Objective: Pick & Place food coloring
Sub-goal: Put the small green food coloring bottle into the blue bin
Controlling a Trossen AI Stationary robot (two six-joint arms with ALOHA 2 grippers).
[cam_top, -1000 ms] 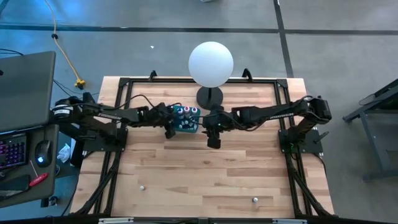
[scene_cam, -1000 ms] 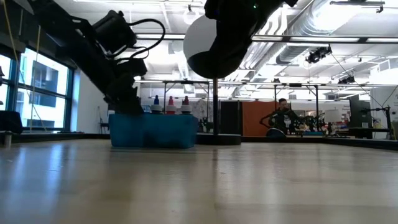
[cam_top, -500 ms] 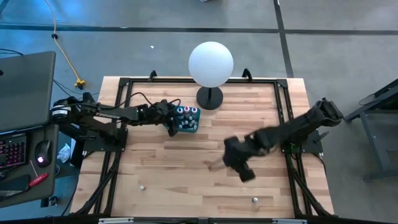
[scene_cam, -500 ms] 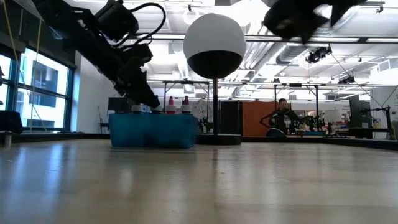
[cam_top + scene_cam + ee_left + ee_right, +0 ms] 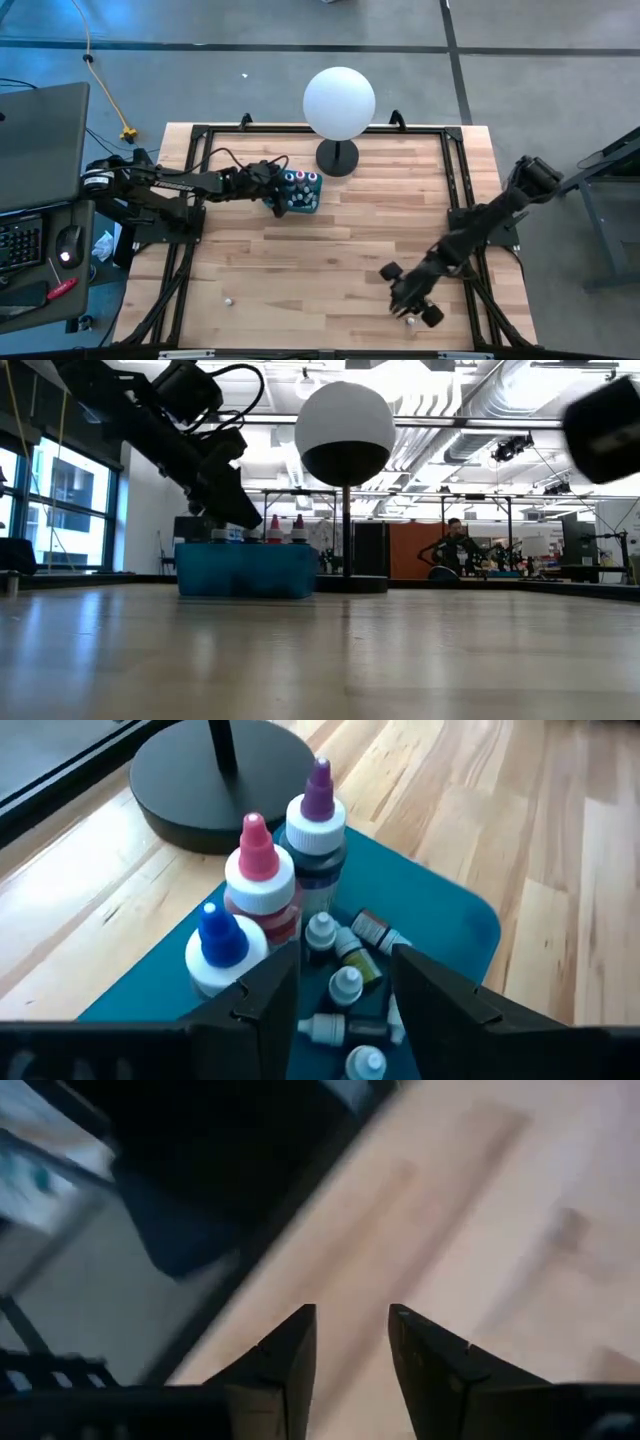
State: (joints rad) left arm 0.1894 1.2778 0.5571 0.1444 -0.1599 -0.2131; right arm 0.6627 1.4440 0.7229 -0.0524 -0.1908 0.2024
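Observation:
The teal tray point(image 5: 306, 200) stands near the table's far edge, beside the globe's black stand point(image 5: 337, 157). In it three food coloring bottles stand upright, with blue point(image 5: 219, 935), pink point(image 5: 258, 860) and purple point(image 5: 318, 810) tops. Several tinier bottles point(image 5: 345, 982) lie on the tray floor. My left gripper point(image 5: 345, 982) hangs open just above the tray's left part point(image 5: 277, 197), slanting down, touching nothing. My right gripper point(image 5: 402, 305) is open over the table's near right part, close to a small pale thing point(image 5: 409, 321); nothing sits between its fingers point(image 5: 285, 1355).
A big white globe point(image 5: 339, 102) on a pole rises behind the tray. Another small pale thing point(image 5: 228, 299) lies near the front left. Black frame rails point(image 5: 185, 200) run along the table's sides. Bare wood point(image 5: 300, 270) spreads across the middle and front.
My right gripper has swung fast from beside the tray and the globe's stand toward the table's near right corner, sinking and turning as it went. My left gripper has risen a little out of the tray and tipped slightly; the tray and bottles have stayed put.

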